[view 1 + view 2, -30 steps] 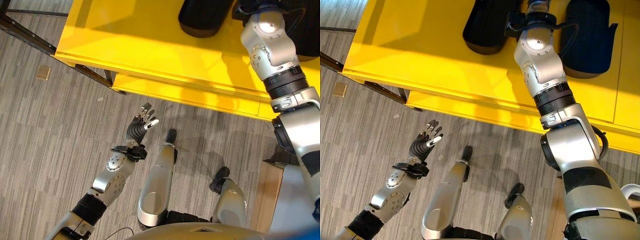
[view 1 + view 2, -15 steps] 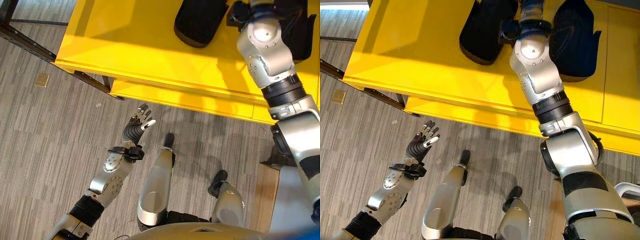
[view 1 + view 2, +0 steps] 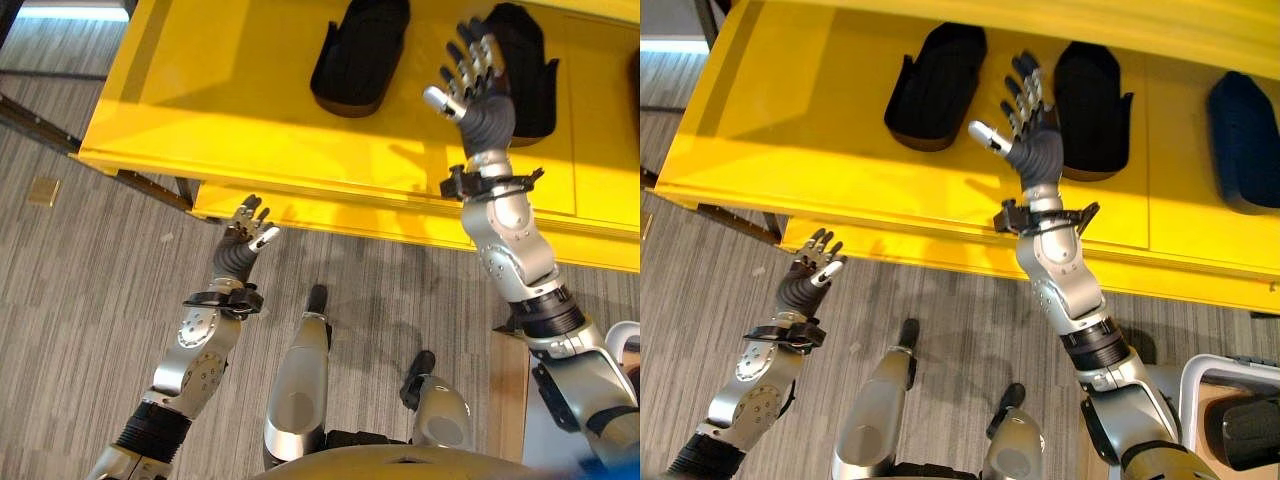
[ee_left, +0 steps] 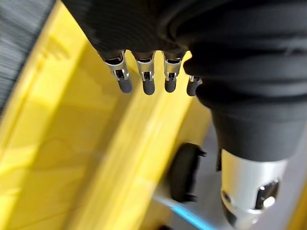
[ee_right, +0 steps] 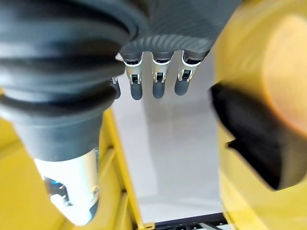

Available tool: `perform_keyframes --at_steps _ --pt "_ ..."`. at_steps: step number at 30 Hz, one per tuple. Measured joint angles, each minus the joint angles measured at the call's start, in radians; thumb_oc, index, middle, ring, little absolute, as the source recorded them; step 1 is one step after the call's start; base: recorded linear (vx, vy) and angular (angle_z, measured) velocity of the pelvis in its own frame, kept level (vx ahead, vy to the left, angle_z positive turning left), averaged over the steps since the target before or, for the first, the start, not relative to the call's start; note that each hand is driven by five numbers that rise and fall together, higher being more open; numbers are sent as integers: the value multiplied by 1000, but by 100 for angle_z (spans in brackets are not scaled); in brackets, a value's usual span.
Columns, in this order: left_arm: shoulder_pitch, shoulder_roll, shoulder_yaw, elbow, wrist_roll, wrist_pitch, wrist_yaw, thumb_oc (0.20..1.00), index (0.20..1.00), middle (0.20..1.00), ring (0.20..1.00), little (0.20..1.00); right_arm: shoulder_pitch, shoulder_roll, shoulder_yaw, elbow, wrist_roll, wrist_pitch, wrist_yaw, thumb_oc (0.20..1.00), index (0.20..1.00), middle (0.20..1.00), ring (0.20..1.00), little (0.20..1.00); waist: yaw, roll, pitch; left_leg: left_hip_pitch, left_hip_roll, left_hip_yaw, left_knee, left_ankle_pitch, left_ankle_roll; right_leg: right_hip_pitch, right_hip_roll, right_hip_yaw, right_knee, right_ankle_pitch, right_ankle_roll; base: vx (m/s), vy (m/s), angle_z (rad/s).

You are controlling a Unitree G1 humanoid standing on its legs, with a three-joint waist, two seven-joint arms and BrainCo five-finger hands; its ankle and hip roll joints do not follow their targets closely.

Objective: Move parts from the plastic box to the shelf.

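Two black moulded parts [image 3: 935,85] [image 3: 1092,95] and a dark blue part [image 3: 1245,140] lie on the yellow shelf [image 3: 820,130]. My right hand [image 3: 1030,135] is raised over the shelf's front, between the two black parts, open with fingers spread and nothing in it. In the right wrist view its fingers [image 5: 153,81] are straight, with a black part [image 5: 249,139] beside them. My left hand [image 3: 805,275] hangs open and empty over the floor, just before the shelf's front edge. At the lower right stands the plastic box [image 3: 1215,365] with a dark part [image 3: 1252,432] in it.
Grey wood-patterned floor [image 3: 80,300] lies in front of the shelf, with a small tan square [image 3: 43,191] on it at the left. A dark metal frame bar [image 3: 50,125] runs under the shelf's left corner. A wooden surface [image 3: 510,385] sits by the box.
The camera has tilted up, so more of the shelf shows. My right hand has drawn back from deep over the shelf, open and empty. My left hand has risen towards the shelf edge.
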Motion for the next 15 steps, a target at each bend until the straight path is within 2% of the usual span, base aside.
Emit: perform_keyframes --at_steps 3,6,10,12,15 --pt "17 2 47 -39 1 -10 -1 1000 1000 1000 1000 1000 91 -1 -5 -36 33 0 43 1000 1000 1000 1000 1000 -20 4 -31 5 1 3 -9 -2 0 17 9 -3 -37 14 2 6 -1 -4" --pt "3 0 37 -42 1 -6 -2 1000 1000 1000 1000 1000 108 -1 -20 -41 36 0 61 1000 1000 1000 1000 1000 -35 4 -45 12 12 6 -16 -3 -4 18 13 -1 -42 16 3 52 -32 -3" --pt "35 -39 129 -132 43 -17 -2 1000 1000 1000 1000 1000 288 13 -72 -148 85 -3 148 1000 1000 1000 1000 1000 -21 -8 -71 33 11 23 -33 -3 -4 35 14 9 -69 25 4 36 -12 -10" --pt "0 -41 136 -139 77 -34 -1 1000 1000 1000 1000 1000 312 12 -74 -145 103 -3 167 1000 1000 1000 1000 1000 -51 -4 -87 39 15 28 -35 -4 -5 40 17 13 -79 32 7 28 -10 -11" --pt "-52 -40 146 -154 131 -44 4 1000 1000 1000 1000 1000 367 11 -68 -146 116 1 201 1000 1000 1000 1000 1000 -61 -7 -104 42 26 33 -35 -6 -8 39 27 22 -83 35 5 12 -5 -10"
